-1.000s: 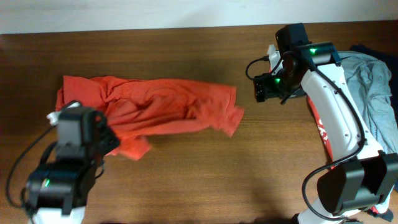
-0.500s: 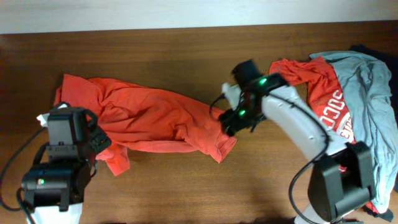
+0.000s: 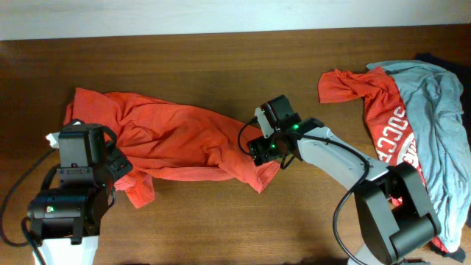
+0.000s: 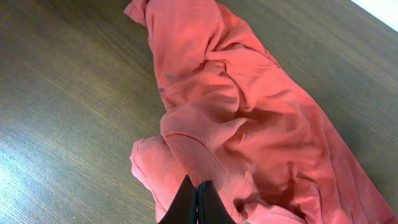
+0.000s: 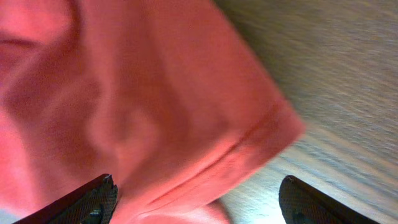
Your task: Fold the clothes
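The crumpled orange-red cotton T-shirt (image 3: pixel 184 140) lay on the brown wooden counter (image 3: pixel 221 59), a fold of one end clamped in the left tool (image 4: pixel 196 200), its hem beneath the right tool (image 5: pixel 199 198), which stood spread wide. Soft, light and limp, it would likely sag unless taken at the hem corners. Only the right wrist view showed the hem's seam; only overhead showed the red-and-grey clothes heap (image 3: pixel 419 110) beyond the right tool
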Motion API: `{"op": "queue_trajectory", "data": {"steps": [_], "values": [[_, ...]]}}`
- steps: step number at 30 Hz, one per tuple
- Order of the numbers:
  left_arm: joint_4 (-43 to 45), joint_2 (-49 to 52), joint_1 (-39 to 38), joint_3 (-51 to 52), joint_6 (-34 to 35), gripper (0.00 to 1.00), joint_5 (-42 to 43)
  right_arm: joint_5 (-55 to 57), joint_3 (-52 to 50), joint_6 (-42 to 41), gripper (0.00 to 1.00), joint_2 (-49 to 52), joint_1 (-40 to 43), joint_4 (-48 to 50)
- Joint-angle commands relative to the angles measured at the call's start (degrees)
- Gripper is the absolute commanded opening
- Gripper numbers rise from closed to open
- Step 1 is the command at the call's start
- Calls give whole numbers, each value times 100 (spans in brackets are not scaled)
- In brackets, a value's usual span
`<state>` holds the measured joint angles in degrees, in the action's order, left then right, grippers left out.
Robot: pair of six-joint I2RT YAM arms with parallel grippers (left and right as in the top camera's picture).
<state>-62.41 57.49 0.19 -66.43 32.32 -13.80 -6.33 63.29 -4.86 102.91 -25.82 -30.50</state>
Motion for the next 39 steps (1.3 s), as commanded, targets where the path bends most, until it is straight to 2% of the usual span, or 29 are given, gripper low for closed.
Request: {"op": "queue_trajectory", "data": {"steps": [1, 6, 7, 9, 11, 13, 16, 20, 21, 22, 26, 29, 32, 35, 39], "values": [[-7, -28, 37, -42, -96, 0, -96, 575, -39, -188, 89, 278, 4, 96], [-7, -28, 37, -42, -96, 0, -96, 479, -39, -188, 88, 603, 0, 367], [-9, -28, 37, -42, -96, 0, -96, 424, -39, -188, 85, 658, 2, 428], [-7, -28, 37, -42, -96, 0, -96, 356, -39, -190, 59, 710, 0, 549], [-7, -28, 37, -42, -96, 0, -96, 361, -31, -190, 19, 695, 2, 699], [-7, -28, 37, -42, -96, 0, -98, 599, 162, -251, 4, 664, 87, 741], [-11, -28, 37, -42, -118, 0, -101, 1469, 728, -417, 4, 573, 341, 555], [-26, -28, 37, -42, -118, 0, -101, 2461, 2258, -428, 4, 481, 1025, 46], [-26, -28, 37, -42, -118, 0, -101, 2474, 2479, -428, 8, 483, 1161, -24], [-28, -28, 37, -42, -118, 0, -101, 2363, 2778, -426, 43, 483, 1394, -142], [-28, -28, 37, -42, -118, 0, -103, 1777, 2966, -422, 57, 483, 1808, -953], [-26, -28, 37, -42, -118, 0, -105, 1685, 2962, -424, 61, 520, 1836, -1906], [-24, -28, 37, -42, -118, 0, -105, 1008, 2962, -243, 60, 520, 1731, -2658], [-24, -28, 37, -42, -118, 0, -105, 127, 2903, 278, 60, 520, 1526, -3003], [-26, -28, 37, -42, -120, 0, -105, 55, 2555, 542, 60, 520, 1156, -2968]]}}
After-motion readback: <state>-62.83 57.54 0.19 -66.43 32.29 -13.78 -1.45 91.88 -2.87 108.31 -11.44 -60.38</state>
